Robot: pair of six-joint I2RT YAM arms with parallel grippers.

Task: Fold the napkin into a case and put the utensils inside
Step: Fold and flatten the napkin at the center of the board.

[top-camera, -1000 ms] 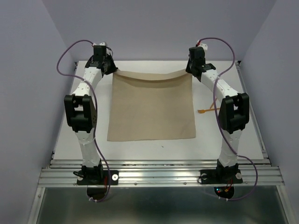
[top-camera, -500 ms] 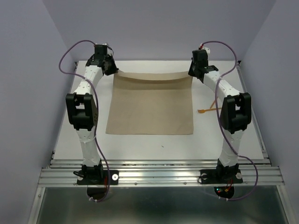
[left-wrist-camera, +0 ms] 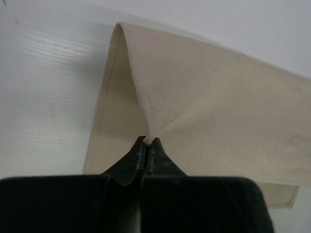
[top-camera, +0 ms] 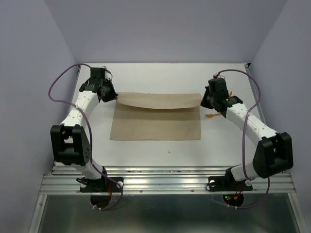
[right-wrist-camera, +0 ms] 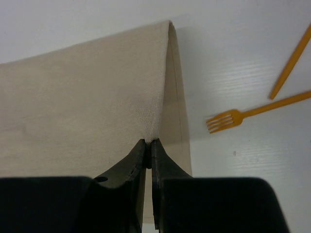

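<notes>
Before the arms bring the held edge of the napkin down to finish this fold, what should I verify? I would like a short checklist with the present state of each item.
1. Left gripper shut on a corner of the napkin: ok.
2. Right gripper shut on the other held corner: ok.
3. Held edge level between the two grippers: ok, it sags only slightly in the middle.
4. Lower layer flat on the table: ok, no wrinkles seen.
5. Fork and second orange utensil apart from the cloth: ok, both lie to its right.
6. Held edge over the near edge: not ok, a wide strip is uncovered.
</notes>
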